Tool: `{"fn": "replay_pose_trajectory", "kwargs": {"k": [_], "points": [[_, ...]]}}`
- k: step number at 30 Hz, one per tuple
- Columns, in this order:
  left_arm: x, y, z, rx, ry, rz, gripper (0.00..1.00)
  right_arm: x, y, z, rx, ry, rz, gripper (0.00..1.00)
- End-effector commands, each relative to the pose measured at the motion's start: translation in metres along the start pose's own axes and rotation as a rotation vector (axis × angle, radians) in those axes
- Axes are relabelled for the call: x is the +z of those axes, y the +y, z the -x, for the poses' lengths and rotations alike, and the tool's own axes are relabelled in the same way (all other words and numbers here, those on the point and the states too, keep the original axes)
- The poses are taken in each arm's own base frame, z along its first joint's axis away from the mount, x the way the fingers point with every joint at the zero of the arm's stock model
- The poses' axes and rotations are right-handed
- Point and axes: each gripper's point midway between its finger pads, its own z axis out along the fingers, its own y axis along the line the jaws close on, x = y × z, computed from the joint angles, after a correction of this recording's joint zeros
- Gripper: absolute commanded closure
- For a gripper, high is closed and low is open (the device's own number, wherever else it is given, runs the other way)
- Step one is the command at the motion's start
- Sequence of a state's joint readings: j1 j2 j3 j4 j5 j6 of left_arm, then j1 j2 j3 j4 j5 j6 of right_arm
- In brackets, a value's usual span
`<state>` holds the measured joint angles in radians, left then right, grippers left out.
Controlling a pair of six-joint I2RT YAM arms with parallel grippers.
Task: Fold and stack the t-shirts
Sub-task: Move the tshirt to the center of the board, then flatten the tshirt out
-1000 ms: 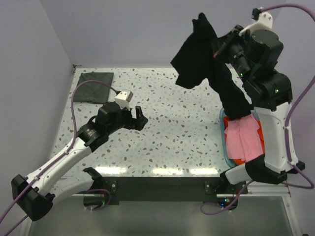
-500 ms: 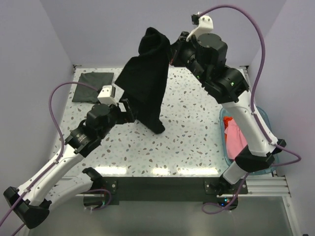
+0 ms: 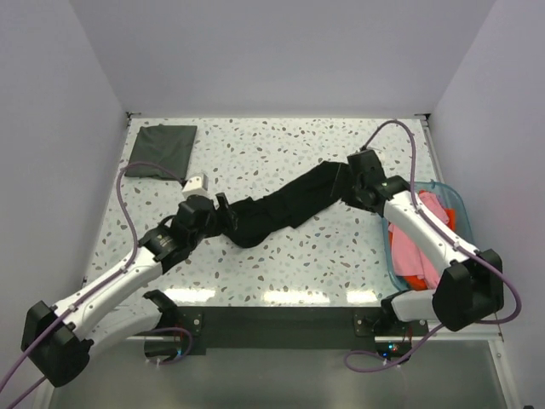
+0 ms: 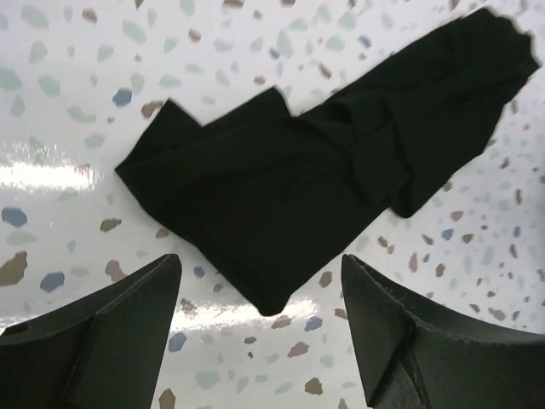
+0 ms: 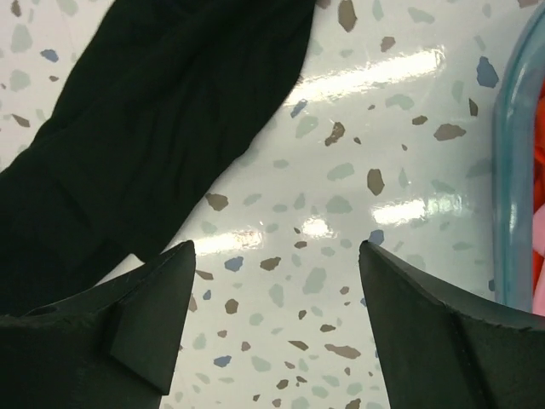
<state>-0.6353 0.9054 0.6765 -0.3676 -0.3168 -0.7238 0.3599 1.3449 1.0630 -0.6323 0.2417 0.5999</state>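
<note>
Speckled table (image 3: 281,141): folded dark grey t-shirt (image 3: 162,150) sits beyond the left gripper (image 4: 261,257), likely as the stack base. Left gripper gapes empty over the black t-shirt (image 3: 289,204)'s near end. Shirt lies roped out toward the right gripper (image 5: 277,247), also agape and empty. Pink t-shirt (image 3: 407,247) waits in the bin (image 3: 443,186) beside it.

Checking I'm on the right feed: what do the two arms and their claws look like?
The left arm and right arm have white link shells with black joints. A purple cable loops along each. The left wrist carries a small white camera block. The claw fingers are matte black wedges.
</note>
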Motion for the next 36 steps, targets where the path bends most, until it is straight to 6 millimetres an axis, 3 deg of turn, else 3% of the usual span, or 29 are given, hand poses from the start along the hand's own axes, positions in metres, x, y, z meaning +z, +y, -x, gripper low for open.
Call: {"fn": "replay_pose_trajectory", "kwargs": {"k": [1, 3, 5, 6, 7, 9, 10, 11, 15, 17, 20, 23, 24, 25, 29, 36], "points": [[0.016, 0.009, -0.021, -0.083, 0.032, 0.039, 0.2, -0.027, 0.046, 0.019, -0.051, -0.137, 0.123, 0.19], [0.021, 0.017, -0.029, -0.091, 0.04, 0.072, 0.21, -0.027, 0.066, 0.017, -0.123, -0.144, 0.126, 0.2], [0.027, 0.025, -0.031, -0.094, 0.032, 0.117, 0.22, -0.013, 0.091, -0.002, -0.207, -0.099, 0.125, 0.23], [0.028, 0.027, -0.031, -0.094, 0.03, 0.132, 0.22, -0.015, 0.106, 0.002, -0.225, -0.111, 0.138, 0.23], [0.031, 0.03, -0.032, -0.093, 0.029, 0.156, 0.22, -0.001, 0.117, -0.012, -0.283, -0.099, 0.111, 0.24], [0.036, 0.03, -0.03, -0.093, 0.019, 0.162, 0.22, 0.006, 0.138, -0.009, -0.31, -0.109, 0.122, 0.29], [0.04, 0.034, -0.032, -0.093, 0.031, 0.182, 0.22, 0.027, 0.143, -0.025, -0.348, -0.066, 0.096, 0.3], [0.042, 0.033, -0.03, -0.099, 0.031, 0.189, 0.22, 0.03, 0.153, -0.018, -0.345, -0.078, 0.1, 0.32], [0.052, 0.039, -0.029, -0.099, 0.041, 0.221, 0.23, 0.068, 0.171, -0.031, -0.409, -0.045, 0.065, 0.39], [0.055, 0.043, -0.028, -0.1, 0.04, 0.232, 0.23, 0.086, 0.175, -0.036, -0.427, -0.03, 0.039, 0.41], [0.058, 0.047, -0.027, -0.101, 0.04, 0.242, 0.23, 0.096, 0.172, -0.037, -0.434, -0.03, -0.006, 0.49], [0.064, 0.053, -0.027, -0.118, 0.048, 0.25, 0.23, 0.091, 0.159, -0.034, -0.428, -0.046, -0.054, 0.58], [0.066, 0.055, -0.028, -0.126, 0.055, 0.253, 0.23, 0.09, 0.156, -0.032, -0.428, -0.055, -0.064, 0.62], [0.068, 0.055, -0.029, -0.128, 0.058, 0.25, 0.23, 0.088, 0.153, -0.032, -0.428, -0.059, -0.072, 0.74], [0.078, 0.052, -0.027, -0.142, 0.061, 0.238, 0.22, 0.073, 0.141, -0.019, -0.407, -0.088, -0.105, 0.98], [0.095, 0.048, -0.032, -0.157, 0.069, 0.225, 0.19, 0.027, 0.116, 0.021, -0.315, -0.163, -0.078, 1.0]]}}
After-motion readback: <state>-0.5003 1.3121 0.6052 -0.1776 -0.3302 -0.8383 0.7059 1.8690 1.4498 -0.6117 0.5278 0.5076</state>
